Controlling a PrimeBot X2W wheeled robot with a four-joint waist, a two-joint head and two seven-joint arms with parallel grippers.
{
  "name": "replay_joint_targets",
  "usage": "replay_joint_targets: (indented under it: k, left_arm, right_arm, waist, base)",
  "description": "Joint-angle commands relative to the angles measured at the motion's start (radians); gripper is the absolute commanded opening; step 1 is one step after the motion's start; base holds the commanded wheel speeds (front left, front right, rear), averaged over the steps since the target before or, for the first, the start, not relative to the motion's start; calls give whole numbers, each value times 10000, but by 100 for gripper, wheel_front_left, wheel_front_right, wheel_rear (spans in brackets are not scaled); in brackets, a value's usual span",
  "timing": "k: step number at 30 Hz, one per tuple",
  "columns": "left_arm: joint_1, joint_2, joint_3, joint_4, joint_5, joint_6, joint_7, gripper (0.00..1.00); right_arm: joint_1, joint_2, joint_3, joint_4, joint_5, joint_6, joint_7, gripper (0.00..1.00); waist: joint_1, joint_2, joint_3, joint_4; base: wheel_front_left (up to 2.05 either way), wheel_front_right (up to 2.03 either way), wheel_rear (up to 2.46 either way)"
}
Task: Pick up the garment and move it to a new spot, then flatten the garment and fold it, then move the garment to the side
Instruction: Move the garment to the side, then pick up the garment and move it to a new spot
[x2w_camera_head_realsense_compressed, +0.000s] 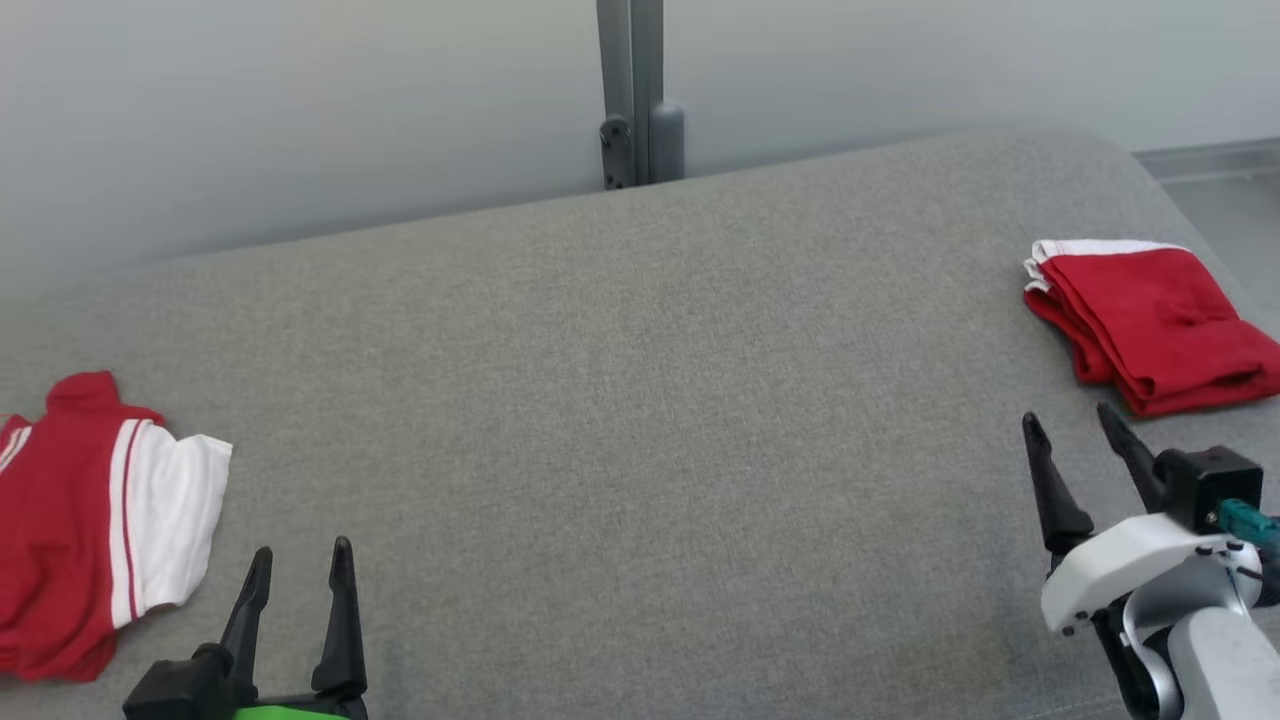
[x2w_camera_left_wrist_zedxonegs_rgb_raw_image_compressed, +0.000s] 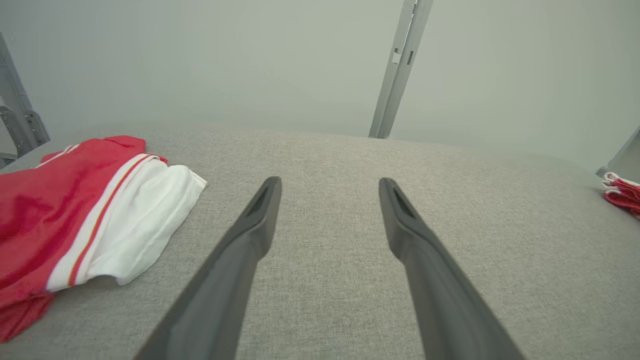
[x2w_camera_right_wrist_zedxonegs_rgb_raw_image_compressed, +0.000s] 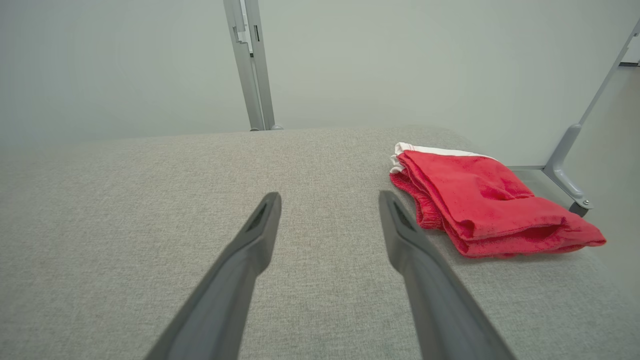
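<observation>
left gripper (x2w_camera_head_realsense_compressed: 302, 546) spread | right gripper (x2w_camera_head_realsense_compressed: 1067, 413) spread | folded red garment (x2w_camera_head_realsense_compressed: 1160, 320) far right

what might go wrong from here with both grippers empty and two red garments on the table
1. The red and white garment lies bunched at the left edge of the table; the open left gripper may pinch one layer and drag it off.
2. The folded red garment sits just ahead of the open right gripper, near the right edge; a stray sweep could undo its fold.
</observation>
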Motion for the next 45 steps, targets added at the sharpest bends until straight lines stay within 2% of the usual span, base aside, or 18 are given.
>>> replay_joint_targets:
  k: [1,4,11,20,33,45]
  left_arm:
    - [247,-46,173,119,155,-93,-14,100]
    - [373,-133,443,344,297,-177,-14,100]
    - [639,-295,819,944,787,-356,-15,100]
    - [898,-561,1206,1206,933,-434,-16,100]
    - [863,-687,1451,1108,1026,-542,-14,100]
    - [852,-710,1519,1025,1068,-582,-16,100]
  right_arm:
    - [316,31,58,-105,-180,-18,-43,100]
    - [661,409,245,-176,-204,-15,-198,100]
    - [1181,851,898,-24,-536,-18,-503,100]
    - [1755,1428,261,225,-766,-18,-827,100]
    - [1969,1654,-49,84,-995,-17,-841,100]
    - [2023,1718,-3,57,-929,-17,-800,100]
  waist:
    - [1,0,-1017,592]
    - [1,0,-1210,610]
    - [1,0,-1420,537]
    - [1,0,-1498,435]
    - [1,0,-1553,307]
    - [1,0,-1520,487]
  base:
    - [0,0,0]
    - [0,0,0]
    - [0,0,0]
    - [0,0,0]
    - [0,0,0]
    - [0,0,0]
